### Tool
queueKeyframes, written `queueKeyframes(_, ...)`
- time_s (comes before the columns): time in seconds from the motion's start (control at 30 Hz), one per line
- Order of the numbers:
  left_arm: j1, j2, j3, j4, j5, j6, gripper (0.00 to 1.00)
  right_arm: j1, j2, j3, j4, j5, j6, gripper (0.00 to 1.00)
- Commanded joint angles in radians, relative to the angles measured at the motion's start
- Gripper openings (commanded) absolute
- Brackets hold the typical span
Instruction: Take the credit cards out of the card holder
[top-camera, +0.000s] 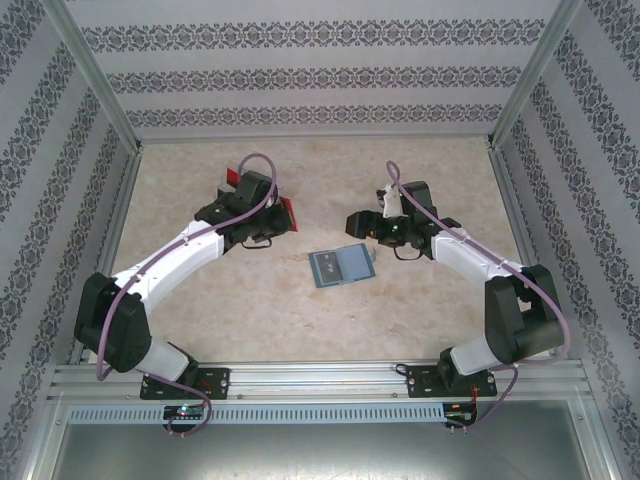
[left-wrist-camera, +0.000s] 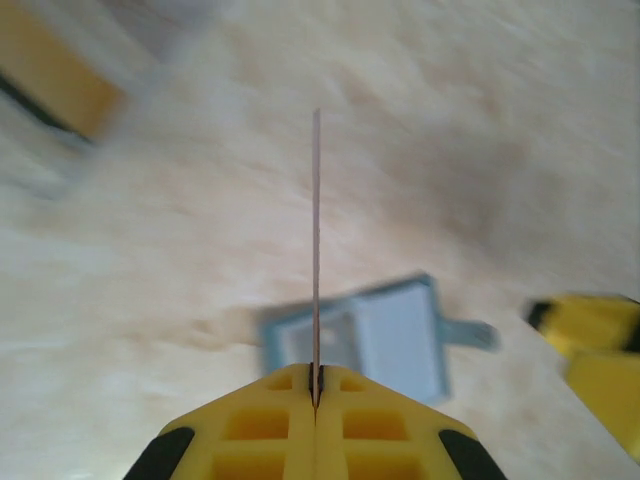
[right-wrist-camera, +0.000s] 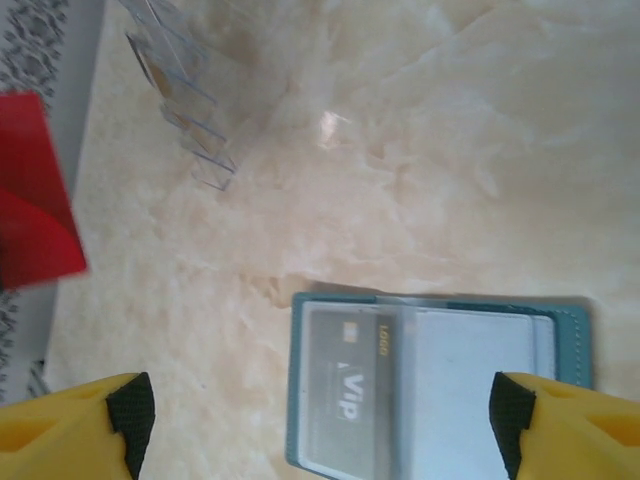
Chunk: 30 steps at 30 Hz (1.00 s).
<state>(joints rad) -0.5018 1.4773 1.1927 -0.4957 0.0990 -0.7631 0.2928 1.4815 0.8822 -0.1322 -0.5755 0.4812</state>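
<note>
table (top-camera: 300, 320): cream marble veining | walls (top-camera: 300, 80): white, grey floral bands | holder (right-wrist-camera: 575, 335): blue-grey | grey card (right-wrist-camera: 345, 385), holder's 9 o'clock half: white "ViP", gold lettering | red card (right-wrist-camera: 35, 190), 9 o'clock: plain red | tray (right-wrist-camera: 190, 130), 11 o'clock: clear | left pincer (left-wrist-camera: 316, 385): yellow, black patches

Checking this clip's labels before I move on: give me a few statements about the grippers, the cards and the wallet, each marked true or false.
1. The left gripper pinches a card, seen edge-on. True.
2. The right gripper is shut on the card holder. False: its jaws stand wide open.
3. A dark card marked VIP sits in the card holder. True.
4. The card holder is folded shut. False: it lies spread open, both halves showing.
</note>
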Motion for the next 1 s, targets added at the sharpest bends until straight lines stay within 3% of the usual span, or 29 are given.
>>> queueKeyframes(0.0, 0.010, -0.019, 0.087, -0.278, -0.342, 0.067, 0.00, 0.021, -0.005, 0.030, -0.062, 0.065, -0.100, 0.91)
queueKeyframes(0.17, 0.042, 0.073, 0.250, -0.346, -0.503, 0.054, 0.00, 0.055, -0.014, 0.035, -0.092, 0.119, -0.161, 0.95)
queueKeyframes(0.43, 0.128, 0.373, 0.620, -0.480, -0.562, -0.031, 0.00, 0.078, -0.031, 0.024, -0.111, 0.192, -0.192, 0.98)
queueKeyframes(0.63, 0.216, 0.511, 0.736, -0.452, -0.481, -0.103, 0.00, 0.079, -0.017, 0.018, -0.100, 0.219, -0.185, 0.98)
queueKeyframes(0.97, 0.257, 0.626, 0.802, -0.426, -0.417, -0.238, 0.00, 0.084, -0.002, 0.015, -0.097, 0.218, -0.178, 0.98)
